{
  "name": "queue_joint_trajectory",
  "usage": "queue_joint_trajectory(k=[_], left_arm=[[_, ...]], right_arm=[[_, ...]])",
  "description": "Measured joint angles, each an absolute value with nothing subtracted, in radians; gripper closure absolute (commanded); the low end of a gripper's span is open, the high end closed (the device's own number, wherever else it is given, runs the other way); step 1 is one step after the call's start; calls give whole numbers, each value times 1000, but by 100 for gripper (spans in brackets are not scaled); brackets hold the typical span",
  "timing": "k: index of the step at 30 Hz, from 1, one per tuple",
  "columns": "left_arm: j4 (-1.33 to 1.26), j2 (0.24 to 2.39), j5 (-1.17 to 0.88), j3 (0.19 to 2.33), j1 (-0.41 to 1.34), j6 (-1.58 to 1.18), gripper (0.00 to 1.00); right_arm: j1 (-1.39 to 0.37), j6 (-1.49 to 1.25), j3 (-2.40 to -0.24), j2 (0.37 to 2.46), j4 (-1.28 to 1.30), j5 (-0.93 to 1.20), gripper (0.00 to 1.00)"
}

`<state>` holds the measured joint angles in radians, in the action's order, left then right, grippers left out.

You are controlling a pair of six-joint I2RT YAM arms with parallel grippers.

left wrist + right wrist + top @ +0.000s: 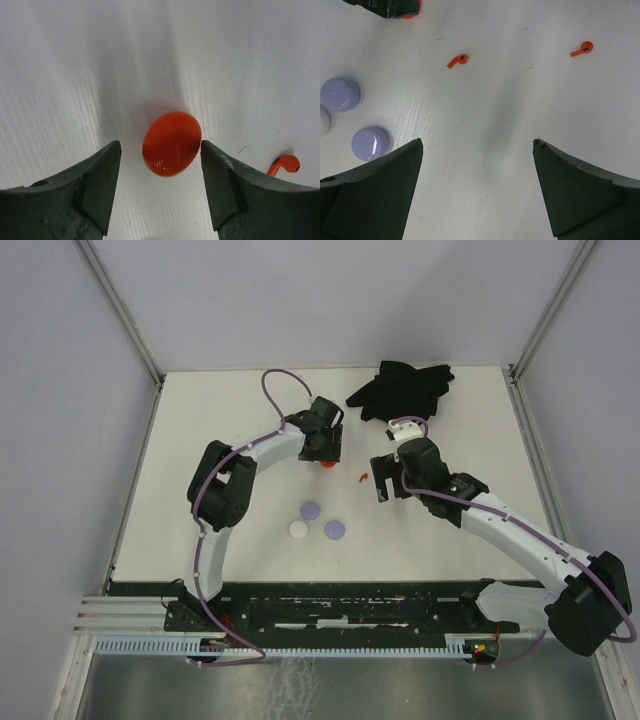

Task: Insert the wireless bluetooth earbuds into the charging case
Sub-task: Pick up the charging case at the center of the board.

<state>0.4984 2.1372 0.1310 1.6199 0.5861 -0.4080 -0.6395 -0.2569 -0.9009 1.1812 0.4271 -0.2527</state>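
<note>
The right wrist view alone showed two red buds lying ahead of the right gripper point(476, 142), jaws spread wide — first earbud point(457, 60) near twelve o'clock, second earbud point(582, 48) toward two. The left wrist view showed the left gripper point(160, 145) parted around a red disc point(171, 143) — an earbud point(285, 164) at three o'clock.

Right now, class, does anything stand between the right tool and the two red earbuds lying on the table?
Nothing visible does. The right tool is open over the table, with one red earbud and the other red earbud lying ahead of it. The lavender discs sit off to its side.
</note>
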Motion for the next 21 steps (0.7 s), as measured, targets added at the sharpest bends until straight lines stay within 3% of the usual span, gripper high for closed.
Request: queue_joint_trajectory(k=[5,16,21], left_arm=[[496,2175,137,1639,591,-401,31],[495,2181,148,1645,593,-343,51],[443,2144,121,1579,593,-242,53]], right_arm=[[-632,-258,-901,1199,426,-250,1],[-619,-258,-901,1206,426,-241,1],[-614,-257,-901,1206,426,-217,1]])
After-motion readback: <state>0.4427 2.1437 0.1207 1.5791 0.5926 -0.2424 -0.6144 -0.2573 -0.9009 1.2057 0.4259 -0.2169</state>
